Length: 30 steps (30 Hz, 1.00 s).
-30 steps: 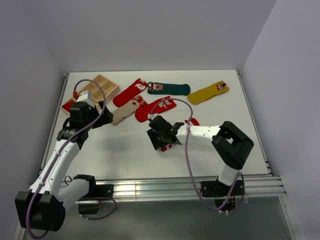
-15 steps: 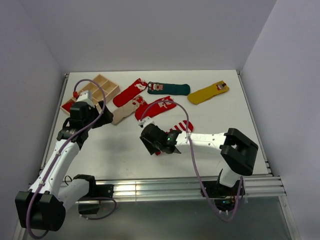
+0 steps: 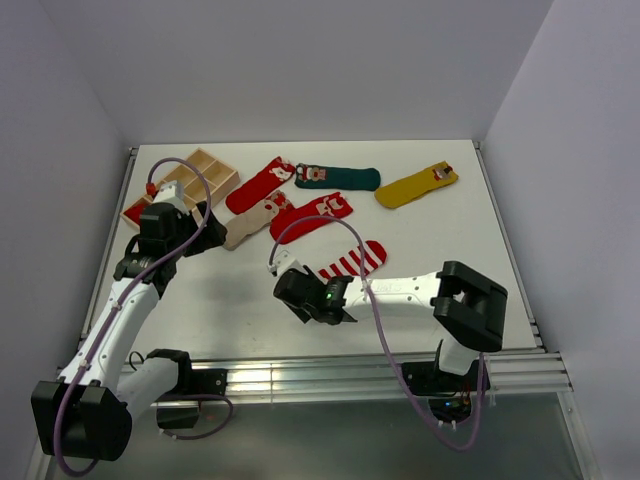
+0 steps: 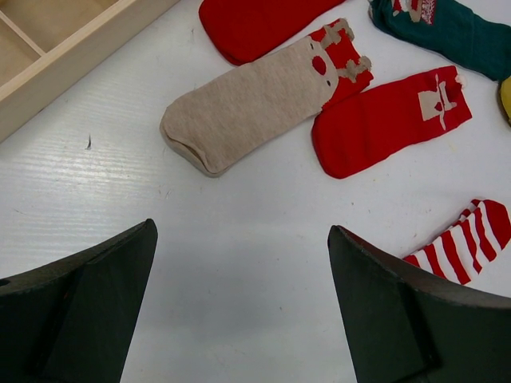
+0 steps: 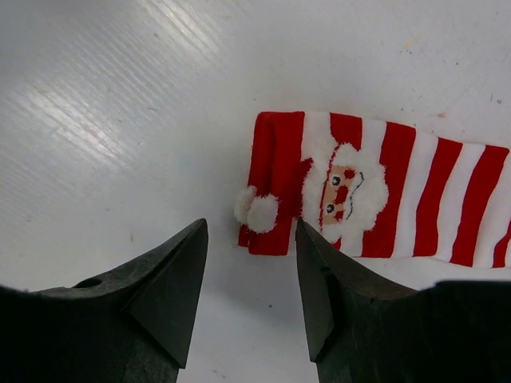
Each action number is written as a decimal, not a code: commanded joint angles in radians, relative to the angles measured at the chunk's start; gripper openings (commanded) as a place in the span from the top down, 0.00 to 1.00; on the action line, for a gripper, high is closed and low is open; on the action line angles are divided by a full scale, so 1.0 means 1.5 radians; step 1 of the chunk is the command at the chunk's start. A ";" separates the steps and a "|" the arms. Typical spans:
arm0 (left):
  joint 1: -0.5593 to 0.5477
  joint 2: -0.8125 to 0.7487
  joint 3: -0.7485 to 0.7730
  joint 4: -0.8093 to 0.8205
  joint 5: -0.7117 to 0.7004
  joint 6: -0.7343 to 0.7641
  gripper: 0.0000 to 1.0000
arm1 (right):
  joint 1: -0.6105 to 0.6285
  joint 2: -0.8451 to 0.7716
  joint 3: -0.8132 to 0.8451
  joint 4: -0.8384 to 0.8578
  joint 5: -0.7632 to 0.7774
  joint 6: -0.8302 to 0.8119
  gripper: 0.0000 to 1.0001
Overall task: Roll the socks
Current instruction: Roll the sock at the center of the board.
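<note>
Right arm poised over a Santa sock: the right gripper (image 3: 308, 298) hangs at the cuff end of the striped sock (image 3: 352, 260). The sock lies flat and unrolled on the tabletop (image 3: 450, 250), its toe pointing away and to the right in the overhead view. From the right wrist, the jaws stand moderately apart and hold nothing. The sock's red cuff, white pompom and Santa face patch show just past the fingertips. Whether either finger touches the fabric cannot be told.

The left gripper (image 4: 241, 231) hovers well to the left of the striped sock, its jaws wide and empty above bare tabletop.

The remaining socks lie flat on the far side of the striped sock. A red sock (image 3: 312, 216) is nearest, just behind it. The beige sock (image 3: 250, 222) sits behind and to its left, touching the other red sock (image 3: 262, 183), which lies farther back again. The green sock (image 3: 338, 177) lies straight behind the striped sock near the back edge. The yellow sock (image 3: 417, 186) lies behind and to its right, well apart. A wooden tray (image 3: 205, 170) sits far to the striped sock's left rear.
</note>
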 commanded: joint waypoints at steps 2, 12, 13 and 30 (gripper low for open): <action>0.003 0.001 0.004 0.025 0.016 -0.008 0.06 | 0.012 0.025 0.011 -0.007 0.046 -0.006 0.45; 0.005 0.003 0.004 0.023 0.017 -0.009 0.06 | 0.022 0.056 -0.006 0.017 0.047 -0.014 0.49; 0.005 0.004 0.004 0.022 0.017 -0.010 0.06 | 0.023 0.061 -0.006 0.020 0.046 -0.015 0.49; 0.006 0.008 0.002 0.028 0.035 -0.013 0.06 | 0.027 0.150 -0.004 -0.016 0.060 0.027 0.67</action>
